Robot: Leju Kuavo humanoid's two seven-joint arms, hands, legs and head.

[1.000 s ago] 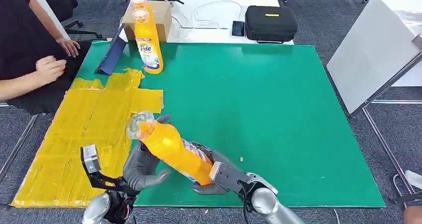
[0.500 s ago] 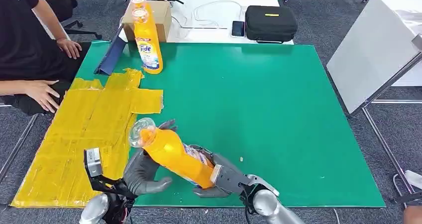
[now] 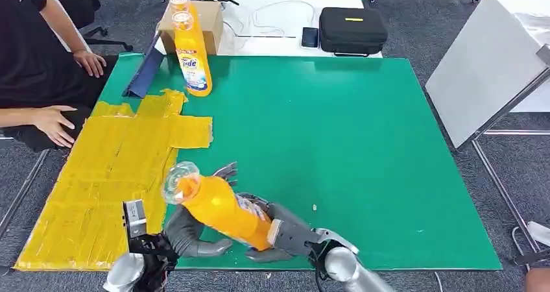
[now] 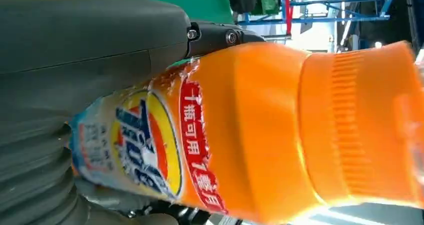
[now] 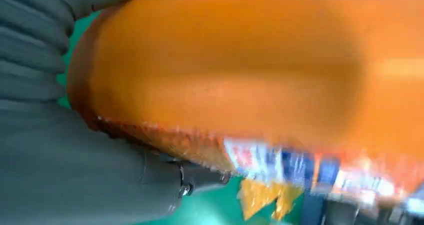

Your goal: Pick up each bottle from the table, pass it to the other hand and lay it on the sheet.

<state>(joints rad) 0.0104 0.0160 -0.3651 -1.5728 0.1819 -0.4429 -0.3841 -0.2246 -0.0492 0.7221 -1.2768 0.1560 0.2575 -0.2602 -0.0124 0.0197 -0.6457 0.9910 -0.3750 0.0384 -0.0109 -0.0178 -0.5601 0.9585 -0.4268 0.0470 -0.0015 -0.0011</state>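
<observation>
An orange detergent bottle (image 3: 220,207) with a clear cap hangs tilted over the near edge of the green table (image 3: 337,130), cap toward the yellow sheet (image 3: 110,169). My right hand (image 3: 292,235) grips its base. My left hand (image 3: 188,230) is open around its middle from below, fingers rising behind it and thumb on the near side. In the left wrist view the thumb (image 4: 90,40) lies against the bottle's label (image 4: 150,150). The right wrist view has the bottle's body (image 5: 240,75) blurred against my palm. Another orange bottle (image 3: 192,55) stands upright at the table's far left.
More bottles (image 3: 179,3) stand behind it by a cardboard box (image 3: 207,19). A person sits at the left, one hand (image 3: 55,123) near the sheet's edge. A dark blue strip (image 3: 146,71) lies at the far left. A black case (image 3: 353,29) rests on the white table behind.
The bottle and both my hands have shifted slightly toward me. The person's hand moved from the table edge down to beside the sheet.
</observation>
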